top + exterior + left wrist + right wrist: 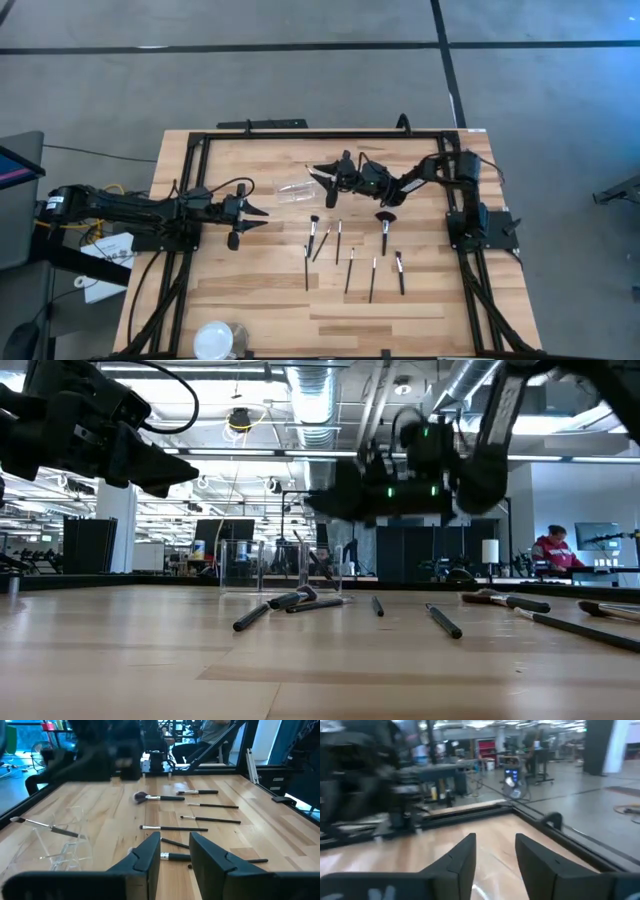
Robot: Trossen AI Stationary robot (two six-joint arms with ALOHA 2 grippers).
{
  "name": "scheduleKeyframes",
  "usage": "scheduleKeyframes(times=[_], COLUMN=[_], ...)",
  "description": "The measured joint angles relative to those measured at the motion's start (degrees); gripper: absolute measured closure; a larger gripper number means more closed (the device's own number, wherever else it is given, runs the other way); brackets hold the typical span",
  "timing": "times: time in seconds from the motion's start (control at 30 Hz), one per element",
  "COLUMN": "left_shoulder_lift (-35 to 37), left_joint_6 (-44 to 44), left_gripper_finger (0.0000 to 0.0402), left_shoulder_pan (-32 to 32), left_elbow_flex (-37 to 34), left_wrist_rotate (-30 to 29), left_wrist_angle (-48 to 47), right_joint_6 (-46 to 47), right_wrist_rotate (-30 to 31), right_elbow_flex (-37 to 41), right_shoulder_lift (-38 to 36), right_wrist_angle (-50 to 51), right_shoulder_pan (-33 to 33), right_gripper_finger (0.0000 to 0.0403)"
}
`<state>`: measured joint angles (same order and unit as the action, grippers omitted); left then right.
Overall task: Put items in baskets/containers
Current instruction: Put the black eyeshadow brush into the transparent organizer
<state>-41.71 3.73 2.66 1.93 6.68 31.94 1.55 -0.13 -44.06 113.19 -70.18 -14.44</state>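
The clear container (pixel 295 190) stands on the table's far middle. One slim brush (pixel 50 826) lies slanting in it, its tip sticking out over the rim. Several more dark-handled brushes (pixel 350 270) lie flat on the wood nearer the front, one of them fan-shaped (pixel 385 225). My right gripper (pixel 322 178) hovers just right of the container and above it, open, with nothing between its fingers (pixel 465 857). My left gripper (pixel 255 212) waits left of the brushes, above the table, open and holding nothing.
A round white and clear object (pixel 218 340) sits at the near left edge. A black frame (pixel 200 140) runs around the wooden top. Bare wood lies between the brushes and the near edge. A person (pixel 553 550) sits far off in the room behind.
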Motion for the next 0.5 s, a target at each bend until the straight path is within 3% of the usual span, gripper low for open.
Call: scheduleKeyframes(times=[0.13, 0.23, 0.5], left_shoulder_lift=[-0.01, -0.02, -4.91], left_joint_6=[-0.19, -0.59, -2.34], left_gripper_finger=[0.03, 0.03, 0.03], left_shoulder_pan=[-0.01, -0.51, -5.48], left_elbow_flex=[0.0, 0.0, 0.04], left_wrist_rotate=[0.95, 5.29, 7.52], left_wrist_angle=[0.01, 0.02, 4.23], right_joint_6=[-4.7, -5.32, 3.44], right_wrist_rotate=[0.26, 0.4, 0.38], right_elbow_flex=[-0.07, -0.1, -0.08], right_shoulder_lift=[-10.7, -18.19, -28.13], right_wrist_angle=[14.61, 26.85, 48.56], right_shoulder_pan=[3.96, 7.76, 17.39], right_gripper_finger=[0.024, 0.0221, 0.0205])
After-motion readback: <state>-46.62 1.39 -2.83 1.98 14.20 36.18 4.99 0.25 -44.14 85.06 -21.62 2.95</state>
